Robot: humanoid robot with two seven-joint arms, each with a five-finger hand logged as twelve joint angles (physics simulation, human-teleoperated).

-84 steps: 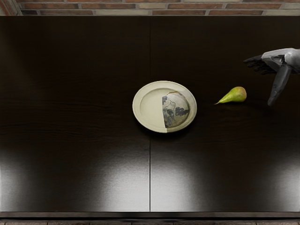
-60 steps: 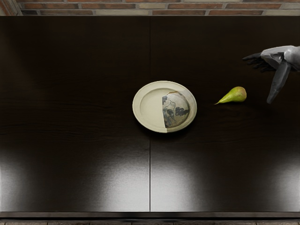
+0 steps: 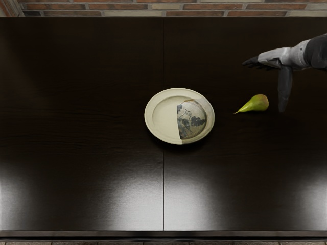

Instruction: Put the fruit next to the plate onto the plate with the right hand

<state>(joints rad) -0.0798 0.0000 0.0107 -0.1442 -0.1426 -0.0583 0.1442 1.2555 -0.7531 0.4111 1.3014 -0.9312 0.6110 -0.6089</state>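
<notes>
Pear lies on dark counter, near plate, to its right, not touching. Right hand hovers just beyond pear w/ fingers stretched out, thumb pointing down, holding nothing.

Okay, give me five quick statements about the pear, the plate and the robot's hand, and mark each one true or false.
1. The pear lies on the table, to the right of the plate. True.
2. The right hand is grasping the pear. False: its fingers are spread, it holds nothing, and the pear lies apart from it.
3. The plate is plain cream all over. False: its right half bears a grey-blue pattern.
4. The pear's narrow stem end points toward the plate. True.
5. The left arm comes in at the picture's left edge. False: no left arm is in view.
</notes>
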